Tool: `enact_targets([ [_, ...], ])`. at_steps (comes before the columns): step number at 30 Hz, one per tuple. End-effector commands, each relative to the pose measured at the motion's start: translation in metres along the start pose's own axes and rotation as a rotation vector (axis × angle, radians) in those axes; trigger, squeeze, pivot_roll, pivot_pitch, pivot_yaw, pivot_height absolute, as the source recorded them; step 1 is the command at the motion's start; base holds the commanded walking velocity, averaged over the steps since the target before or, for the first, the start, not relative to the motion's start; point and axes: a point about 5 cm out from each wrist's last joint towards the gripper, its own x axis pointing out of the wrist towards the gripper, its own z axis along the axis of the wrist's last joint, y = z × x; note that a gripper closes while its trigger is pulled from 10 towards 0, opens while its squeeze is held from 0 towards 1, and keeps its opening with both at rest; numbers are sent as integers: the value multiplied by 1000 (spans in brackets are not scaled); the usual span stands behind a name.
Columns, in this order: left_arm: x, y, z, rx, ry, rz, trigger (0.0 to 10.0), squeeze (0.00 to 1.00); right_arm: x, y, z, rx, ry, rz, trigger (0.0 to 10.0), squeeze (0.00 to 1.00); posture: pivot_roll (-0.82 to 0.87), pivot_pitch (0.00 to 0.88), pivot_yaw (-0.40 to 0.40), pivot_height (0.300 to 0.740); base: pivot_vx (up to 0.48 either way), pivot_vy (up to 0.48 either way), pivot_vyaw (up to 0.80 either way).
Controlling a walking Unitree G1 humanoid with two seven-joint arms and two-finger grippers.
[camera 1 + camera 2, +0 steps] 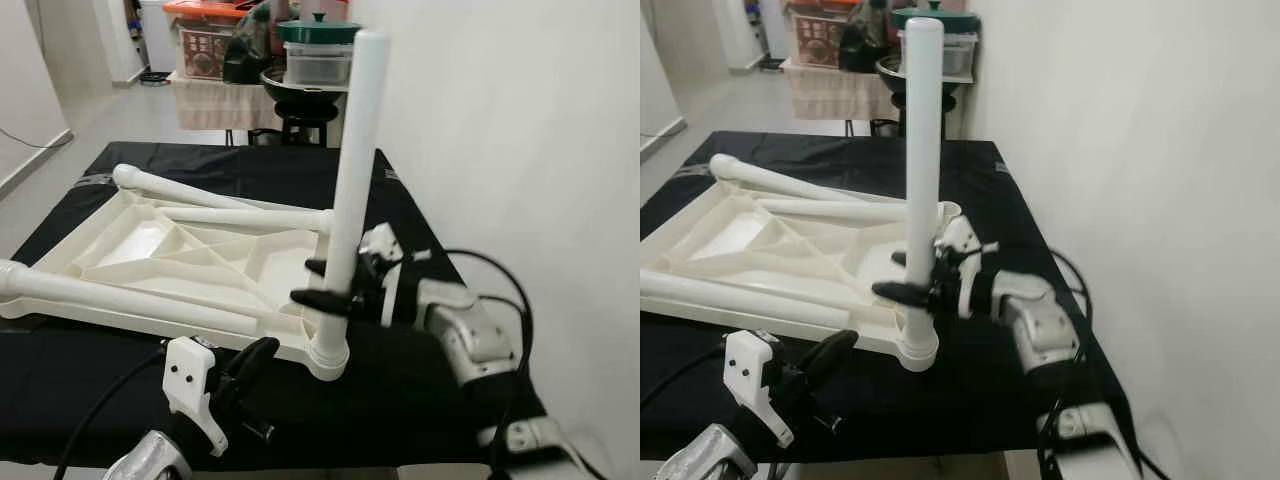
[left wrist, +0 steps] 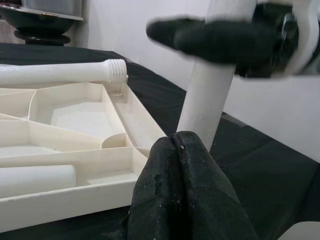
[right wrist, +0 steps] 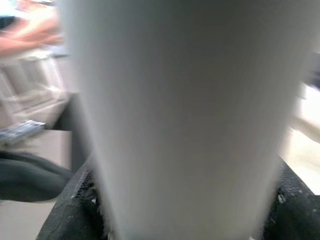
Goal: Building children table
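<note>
A white plastic tabletop lies upside down on the black-covered table, its ribbed underside facing up. One white leg stands upright in the near right corner socket. My right gripper is shut on that leg low down, close above the socket. Three more legs lie flat across the tabletop. My left gripper hovers just in front of the tabletop's near edge, fingers pressed together and holding nothing.
The black cloth covers the work table, whose right edge runs close to a white wall. Behind the table stand a stool with a wok and stacked containers. Cables loop beside my right arm.
</note>
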Motion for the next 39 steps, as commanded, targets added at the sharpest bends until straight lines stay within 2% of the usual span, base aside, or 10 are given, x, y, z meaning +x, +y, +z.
enact_targets([
  [1,0,0,-4,-6,12,5,10000,0,-4,-4,1,21,-24,12,10000,0,21,0,-90,740,0,0,0],
  [4,1,0,-4,-7,12,4,10000,0,-6,-9,4,35,-32,38,5843,0,25,0,-91,740,0,0,0],
  [5,2,0,-3,-7,12,4,10000,0,-7,-10,4,42,-35,48,0,0,25,0,-92,740,0,0,0],
  [17,2,-4,0,-7,3,0,10000,0,-8,0,-25,59,-11,-201,0,0,14,0,-106,740,0,0,0],
  [20,-1,-3,3,-5,1,1,10000,0,5,25,-57,117,36,-961,0,0,-5,0,-95,740,0,0,0],
  [30,-3,-4,3,-9,2,-1,10000,0,17,31,-55,84,27,-871,0,0,-1,0,-98,740,0,0,0],
  [31,-3,-4,3,-6,1,5,10000,0,17,30,-53,80,22,-871,10000,0,4,0,-100,740,0,0,0],
  [32,-3,-3,3,-2,1,9,10000,0,17,33,-50,77,21,-898,10000,0,4,0,-100,740,0,0,0],
  [33,-3,-3,3,0,1,12,10000,0,19,36,-45,62,2,-870,10000,1000,6,0,-99,740,0,0,0],
  [39,-2,-2,2,-3,1,12,10000,0,27,38,-24,95,-110,-615,10000,1000,5,0,-97,740,0,0,0],
])
